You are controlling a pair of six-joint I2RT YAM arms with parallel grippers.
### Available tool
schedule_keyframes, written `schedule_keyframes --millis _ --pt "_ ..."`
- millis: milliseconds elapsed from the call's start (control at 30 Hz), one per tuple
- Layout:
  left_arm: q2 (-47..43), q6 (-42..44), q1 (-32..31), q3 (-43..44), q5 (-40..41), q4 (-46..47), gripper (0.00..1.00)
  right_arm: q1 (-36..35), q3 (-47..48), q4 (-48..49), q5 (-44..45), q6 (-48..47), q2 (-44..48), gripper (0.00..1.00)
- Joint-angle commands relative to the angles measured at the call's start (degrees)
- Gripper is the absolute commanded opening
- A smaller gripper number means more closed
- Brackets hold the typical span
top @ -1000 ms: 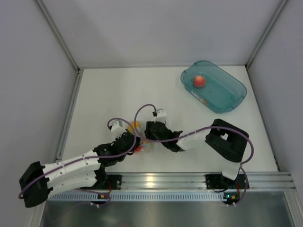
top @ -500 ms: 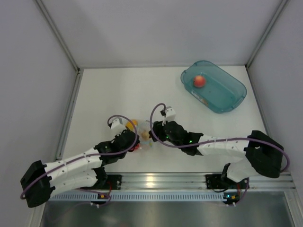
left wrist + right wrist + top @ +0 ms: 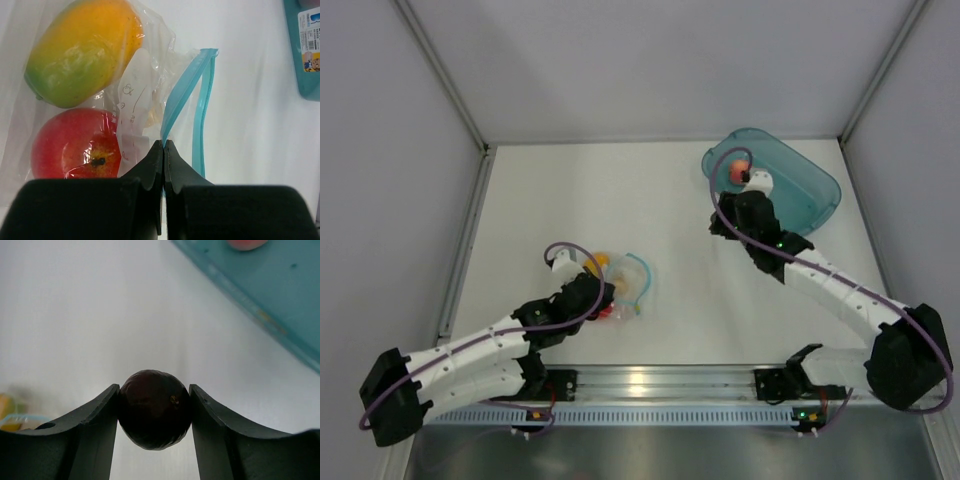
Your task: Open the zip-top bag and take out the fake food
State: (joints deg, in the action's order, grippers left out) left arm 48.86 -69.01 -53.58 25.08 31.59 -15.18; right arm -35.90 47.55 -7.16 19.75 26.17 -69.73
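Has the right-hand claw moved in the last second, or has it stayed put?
Yes. In the top view the right gripper has swung from beside the zip-top bag toward the teal tub at far right, gripping a dark red piece.

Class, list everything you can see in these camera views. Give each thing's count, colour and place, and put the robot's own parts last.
clear crinkly plastic zip-top bag: one, clear with a teal zip strip, on the table by the left arm, mouth parted
yellow-orange plastic toy mango: one, yellow-orange with green, inside the bag
red plastic toy apple: one, red, inside the bag beside the mango
dark red round toy fruit: one, dark red, held above the table near the tub
pinkish-red toy ball: one, pinkish red, inside the tub
teal translucent rectangular plastic tub: one, teal, far right of the table
white table: one, white
left pincer: one, black, shut on the bag's zip edge
right pincer: one, black, shut on the dark red fruit
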Motion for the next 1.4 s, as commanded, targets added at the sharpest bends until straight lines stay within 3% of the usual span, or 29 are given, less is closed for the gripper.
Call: schedule_keyframes --millis 0,167,400,467,500,700,967,1133,1200,1367 --pt "-0.35 0.46 0.32 1.64 -1.79 0.06 0.0 9.84 7.19 -4.79 -0.32 -2.44 -1.8 0.47" --pt "-0.87 0.63 0.32 1.99 -2.41 0.15 0.0 24.09 15.18 -6.55 -0.23 -2.97 -12.25 0.47" --pt "-0.88 2.04 0.23 2.69 -5.05 0.15 0.0 32.47 25.74 -8.92 0.56 -3.76 -25.53 0.52" --pt "-0.87 2.57 0.23 2.78 -5.66 0.06 0.0 33.96 28.72 -9.89 0.64 -4.72 -28.87 0.59" --pt "-1.05 3.18 0.23 2.87 -5.84 0.15 0.0 34.23 29.61 -10.85 1.16 -5.08 -29.84 0.68" --pt "-1.14 5.2 0.23 4.27 -6.63 0.06 0.0 34.23 33.31 -13.49 1.08 -6.84 -31.43 0.99" --pt "-1.14 5.64 0.23 5.5 -7.16 0.06 0.0 33.88 24.01 -8.23 -15.76 -4.65 -20.38 0.99" --pt "-1.05 5.91 0.23 6.3 -7.07 0.06 0.0 28.35 16.36 -6.03 -19.48 -3.15 -10.8 0.74" --pt "-1.05 5.82 0.23 6.47 -6.81 0.06 0.0 23.0 12.23 -4.98 -18.7 -2.36 -7.54 0.63" --pt "-0.52 5.91 0.23 6.91 -6.55 0.15 0.0 6.41 3.01 1.08 -18.07 3.07 0.73 0.54"
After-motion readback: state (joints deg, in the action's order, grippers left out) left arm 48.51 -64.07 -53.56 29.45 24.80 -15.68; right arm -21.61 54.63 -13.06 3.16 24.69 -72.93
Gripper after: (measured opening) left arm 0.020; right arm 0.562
